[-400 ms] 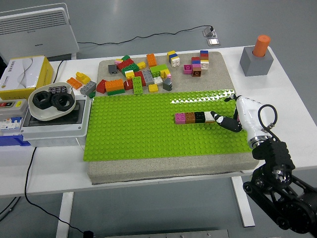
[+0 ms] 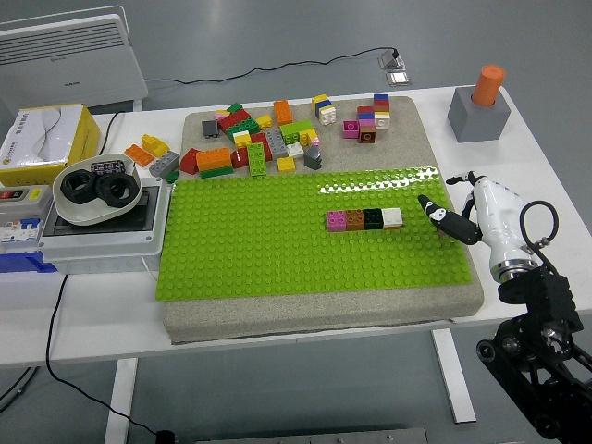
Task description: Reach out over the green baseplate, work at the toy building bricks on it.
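The white bench (image 2: 305, 305) carries a grey foam mat (image 2: 277, 319), and the green baseplate (image 2: 277, 245) lies on the near part of that mat.

At the bench's left end sits a grey box (image 2: 92, 242). A shallow white bowl (image 2: 81, 211) rests on top of it and holds two black ring-shaped parts (image 2: 96, 188). Behind the box stands a yellow carton (image 2: 42, 139). A white radiator (image 2: 69, 57) stands on the floor beyond the bench's far left corner.

At the far right corner of the bench is a grey block (image 2: 478, 115) with an orange cylinder (image 2: 487, 83) standing upright in its top.

The right hand (image 2: 467, 215) is white with dark fingertips. It hangs over the right edge of the baseplate, just right of the brick row, not touching it. Its fingers (image 2: 435, 209) are loosely extended toward the row and hold nothing. The left arm does not appear.

A loose pile of bricks (image 2: 254, 143) in red, yellow, orange, green and grey lies on the bare mat beyond the baseplate's far edge. To its right stand a few small stacks (image 2: 370, 118).

On the baseplate, right of centre, is a row of four bricks (image 2: 363, 219), set side by side and touching: pink, brown, black, white, from left to right.
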Robot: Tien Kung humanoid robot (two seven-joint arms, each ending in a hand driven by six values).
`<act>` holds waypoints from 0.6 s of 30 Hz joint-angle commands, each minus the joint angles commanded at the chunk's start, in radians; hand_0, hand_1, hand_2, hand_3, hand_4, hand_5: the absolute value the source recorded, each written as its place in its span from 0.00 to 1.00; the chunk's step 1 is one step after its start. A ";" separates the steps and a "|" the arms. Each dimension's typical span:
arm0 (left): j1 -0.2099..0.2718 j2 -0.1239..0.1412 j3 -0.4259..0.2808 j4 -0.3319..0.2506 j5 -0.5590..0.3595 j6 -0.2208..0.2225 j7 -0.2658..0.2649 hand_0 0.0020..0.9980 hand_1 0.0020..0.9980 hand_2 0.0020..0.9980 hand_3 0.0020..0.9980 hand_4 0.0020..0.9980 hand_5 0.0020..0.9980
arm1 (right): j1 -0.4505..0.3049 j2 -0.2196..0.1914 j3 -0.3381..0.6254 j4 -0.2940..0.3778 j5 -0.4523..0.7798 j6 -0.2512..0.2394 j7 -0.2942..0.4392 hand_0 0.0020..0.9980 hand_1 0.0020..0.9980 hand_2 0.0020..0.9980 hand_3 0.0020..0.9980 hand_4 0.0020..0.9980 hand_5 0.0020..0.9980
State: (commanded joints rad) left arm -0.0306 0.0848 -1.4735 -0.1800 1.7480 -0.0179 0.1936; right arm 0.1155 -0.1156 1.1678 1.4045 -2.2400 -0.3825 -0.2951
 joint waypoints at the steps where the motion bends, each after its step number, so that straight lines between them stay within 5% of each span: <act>1: 0.004 -0.001 -0.002 0.000 -0.001 0.003 -0.001 0.74 0.63 0.57 0.71 0.82 0.83 | -0.007 0.003 0.009 -0.001 0.005 -0.002 0.005 0.00 0.04 0.16 0.64 0.77 0.82; 10: 0.064 -0.018 -0.055 0.000 0.007 0.010 0.016 0.74 0.63 0.58 0.71 0.81 0.83 | -0.058 0.006 0.043 -0.028 0.054 -0.006 0.038 0.00 0.03 0.15 0.64 0.77 0.83; 18: 0.072 -0.013 -0.072 0.000 -0.021 0.043 -0.011 0.74 0.63 0.57 0.71 0.82 0.83 | -0.005 -0.058 -0.028 -0.006 0.095 -0.044 0.039 0.00 0.03 0.15 0.64 0.77 0.83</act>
State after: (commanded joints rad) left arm 0.0412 0.0717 -1.5460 -0.1800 1.7273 0.0255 0.1825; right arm 0.1109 -0.1735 1.1394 1.3986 -2.1451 -0.4265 -0.2561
